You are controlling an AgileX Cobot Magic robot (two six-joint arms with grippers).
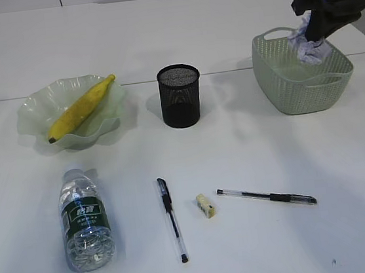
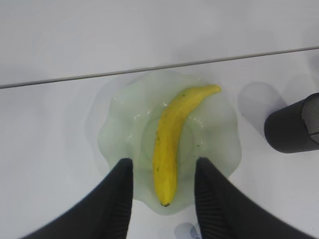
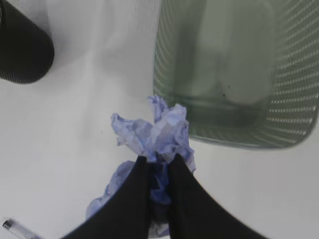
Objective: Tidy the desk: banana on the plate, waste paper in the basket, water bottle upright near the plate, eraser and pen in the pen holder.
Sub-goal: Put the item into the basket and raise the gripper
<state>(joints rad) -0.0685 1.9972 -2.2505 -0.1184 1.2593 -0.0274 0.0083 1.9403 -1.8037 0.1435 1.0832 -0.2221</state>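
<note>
The yellow banana [image 1: 80, 108] [image 2: 172, 142] lies in the pale-green wavy plate [image 1: 34, 104] [image 2: 119, 107]. My left gripper [image 2: 163, 169] hangs open above the plate's near rim, holding nothing; the exterior view does not show it. My right gripper [image 1: 308, 38] [image 3: 158, 160] is shut on crumpled bluish waste paper [image 1: 309, 49] [image 3: 154, 132] over the sage-green basket [image 1: 306, 89] [image 3: 294, 74]. The water bottle [image 1: 84, 220] lies on its side at the front left. Two pens [image 1: 171, 218] [image 1: 268, 196] and the eraser [image 1: 205, 205] lie on the desk. The black mesh pen holder [image 1: 180, 96] stands mid-desk.
The pen holder [image 2: 294, 132] [image 3: 22, 50] stands between plate and basket. A seam [image 1: 228, 72] crosses the white desk behind them. One pen's tip [image 3: 12, 227] shows at the lower left of the right wrist view.
</note>
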